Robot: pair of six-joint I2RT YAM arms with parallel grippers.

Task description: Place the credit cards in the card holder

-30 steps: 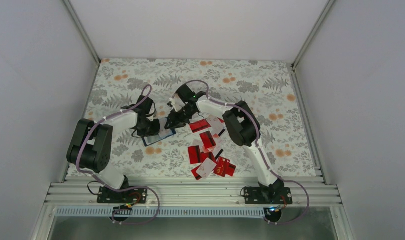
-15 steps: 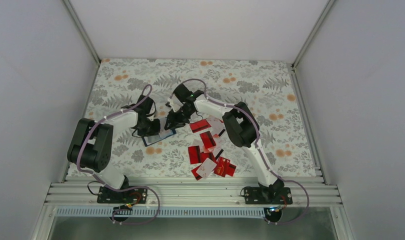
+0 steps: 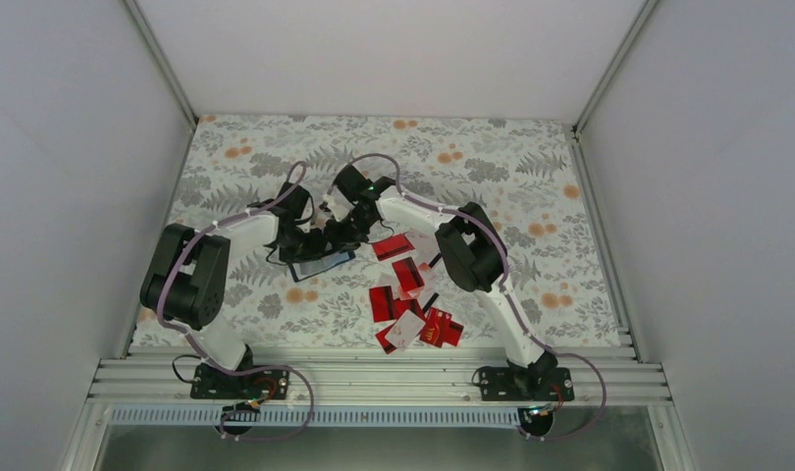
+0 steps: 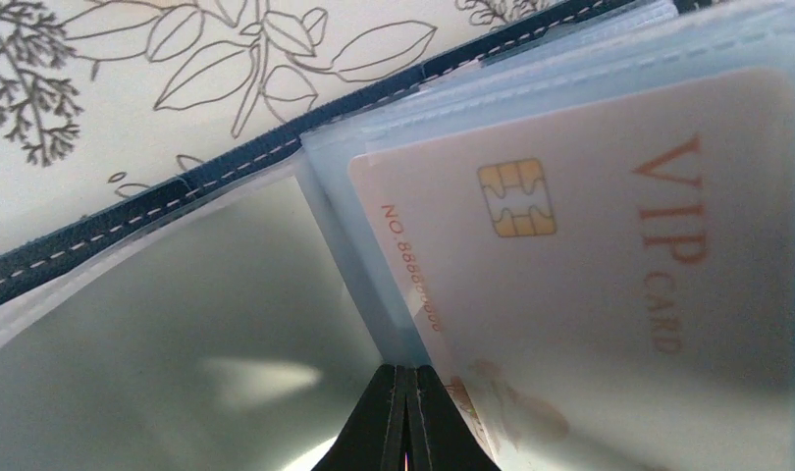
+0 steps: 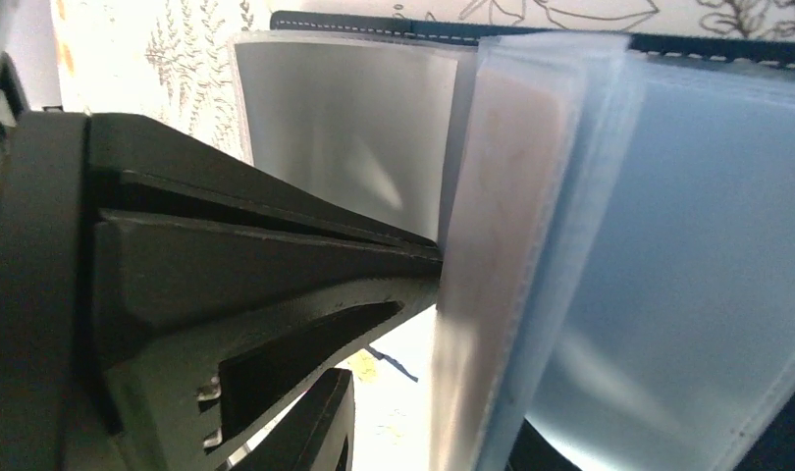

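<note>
The card holder (image 3: 321, 265) lies open on the floral mat, its navy edge (image 4: 227, 165) and clear sleeves showing. My left gripper (image 3: 302, 239) is shut, its tips (image 4: 406, 378) pinching the edge of a clear sleeve. A white VIP card (image 4: 609, 226) sits inside a sleeve beside those tips. My right gripper (image 3: 337, 235) is right against the holder. Its dark fingers (image 5: 320, 422) stand apart on either side of the raised sleeve stack (image 5: 502, 245), with a bright gap showing. The red and white credit cards (image 3: 408, 294) lie scattered to the right of the holder.
The left gripper's black fingers (image 5: 256, 265) fill the left of the right wrist view, close to my right fingers. Both arms crowd together over the holder. The metal rail (image 3: 374, 378) runs along the near edge.
The left arm has moved slightly forward and right, and the holder has shifted a little right. The right gripper has edged left toward the left gripper.
</note>
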